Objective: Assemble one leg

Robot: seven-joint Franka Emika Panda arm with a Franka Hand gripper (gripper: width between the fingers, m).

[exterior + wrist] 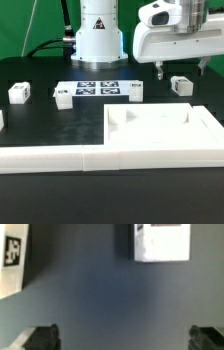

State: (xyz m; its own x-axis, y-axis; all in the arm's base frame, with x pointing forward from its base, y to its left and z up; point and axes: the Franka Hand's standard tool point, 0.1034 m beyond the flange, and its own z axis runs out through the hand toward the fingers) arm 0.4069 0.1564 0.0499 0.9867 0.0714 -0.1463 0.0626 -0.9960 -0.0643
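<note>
Leg sits near the table's far right edge, beyond the tray panel. The gripper hovers above, fingers spread and empty; the block lies ahead of them, not between.

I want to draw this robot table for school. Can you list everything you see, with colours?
legs: 4, white with black-and-white tags, in a row, two on either side of the marker board
cut-off piece: 1, white, exterior view's left edge, cannot tell what
marker board: 1, white with black tags, middle
tray-shaped panel: 1, white, near side, exterior view's right
long strip: 1, white, near edge
table: 1, black
backdrop: 1, green, behind
robot base: 1, white, far middle
gripper: 1, white, dark fingers, open, empty, beside the rightmost leg
</note>
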